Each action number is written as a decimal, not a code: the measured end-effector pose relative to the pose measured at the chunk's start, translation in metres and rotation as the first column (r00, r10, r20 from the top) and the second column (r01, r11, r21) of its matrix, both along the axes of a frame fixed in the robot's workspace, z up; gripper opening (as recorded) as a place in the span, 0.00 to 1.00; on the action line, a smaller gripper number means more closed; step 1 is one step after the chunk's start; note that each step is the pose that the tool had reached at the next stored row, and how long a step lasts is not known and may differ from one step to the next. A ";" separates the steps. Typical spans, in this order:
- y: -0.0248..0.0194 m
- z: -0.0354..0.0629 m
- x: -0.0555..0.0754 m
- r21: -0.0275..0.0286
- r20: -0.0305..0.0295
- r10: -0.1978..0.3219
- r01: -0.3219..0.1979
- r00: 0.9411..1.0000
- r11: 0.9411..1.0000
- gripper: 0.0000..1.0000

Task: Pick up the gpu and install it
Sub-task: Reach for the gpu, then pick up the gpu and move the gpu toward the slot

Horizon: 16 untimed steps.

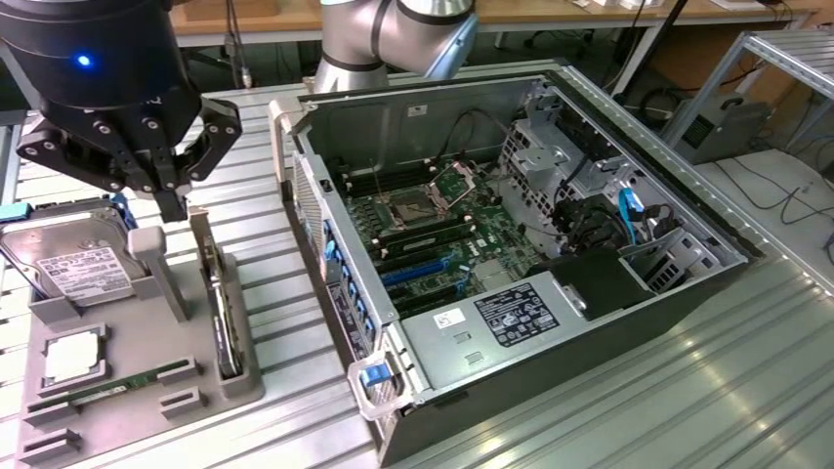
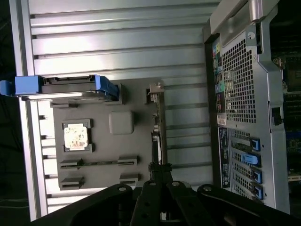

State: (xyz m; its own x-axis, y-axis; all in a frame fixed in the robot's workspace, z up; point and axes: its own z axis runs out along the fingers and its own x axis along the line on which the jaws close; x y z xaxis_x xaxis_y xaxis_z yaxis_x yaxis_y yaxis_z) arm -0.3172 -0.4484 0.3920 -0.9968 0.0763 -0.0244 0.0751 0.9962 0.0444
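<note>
The gpu is a thin dark card with a silver end bracket. It stands on edge in a slot at the side of the grey parts tray nearest the computer case. In the wrist view the gpu appears edge-on. My gripper hangs above the tray, just over the bracket end of the card, with its fingers shut and nothing between them. In the wrist view the gripper lines up with one end of the card. The open computer case lies beside the tray with its motherboard exposed.
The tray also holds a hard drive with blue rails, a CPU, a green memory stick and a grey post. Everything rests on a ribbed metal table. The case's rear panel faces the tray.
</note>
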 end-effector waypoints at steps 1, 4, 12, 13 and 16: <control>-0.0018 0.0000 0.000 0.000 0.000 0.000 0.000 1.000 1.000 0.11; -0.0090 -0.0001 -0.001 0.000 0.000 0.000 0.000 1.000 1.000 0.11; -0.0144 0.0000 -0.001 0.000 0.000 0.000 0.000 1.000 1.000 0.11; -0.0144 0.0000 -0.001 0.000 0.000 0.000 0.000 1.000 1.000 0.11; -0.0144 0.0000 -0.001 0.000 0.000 0.000 0.000 1.000 1.000 0.11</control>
State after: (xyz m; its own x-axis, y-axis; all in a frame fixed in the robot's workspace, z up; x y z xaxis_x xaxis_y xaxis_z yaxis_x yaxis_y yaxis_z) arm -0.3184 -0.4628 0.3919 -0.9968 0.0762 -0.0245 0.0751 0.9962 0.0444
